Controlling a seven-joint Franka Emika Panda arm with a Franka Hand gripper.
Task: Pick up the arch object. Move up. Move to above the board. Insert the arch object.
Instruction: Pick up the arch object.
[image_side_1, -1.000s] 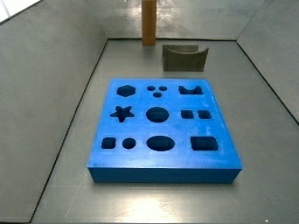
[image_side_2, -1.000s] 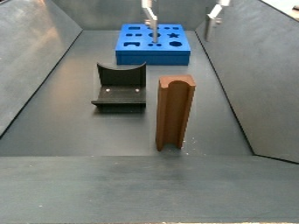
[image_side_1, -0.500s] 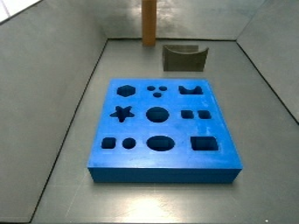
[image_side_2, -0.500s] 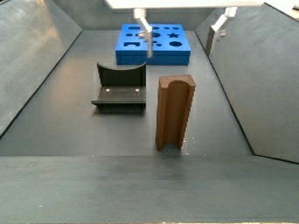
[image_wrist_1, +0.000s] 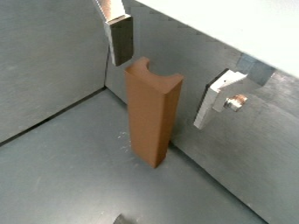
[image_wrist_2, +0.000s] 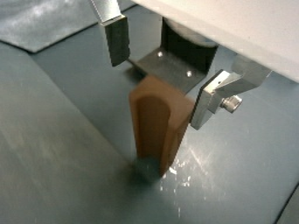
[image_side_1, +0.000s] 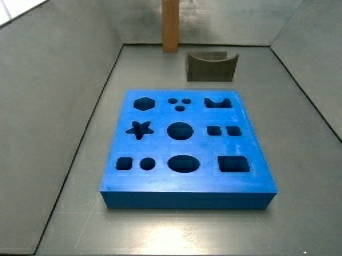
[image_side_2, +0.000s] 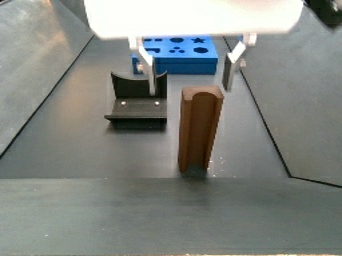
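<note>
The board (image_side_1: 187, 150), a thick blue slab with dark cut-out holes, lies flat on the grey floor (image_side_1: 187, 232); in a side view (image_side_2: 179, 53) it sits well beyond the gripper, on the far side from the camera. The orange-brown bar (image_side_2: 201, 130) stands upright on the floor, below and just in front of the gripper; in both wrist views (image_wrist_1: 153, 112) (image_wrist_2: 159, 122) it rises between the two fingers, apart from both. The arch object (image_side_1: 211, 66), a small dark olive-grey open bracket, rests with its curved scoop facing up, near the bar and well apart from the board; in a side view (image_side_2: 136, 99) it lies below the gripper, close to one finger. The gripper (image_side_2: 187, 62) hangs above the bar and the arch object, its jaws spread wide and holding nothing. Its fingers (image_wrist_1: 121, 38) (image_wrist_2: 118, 40) are flat silver plates with dark pads.
</note>
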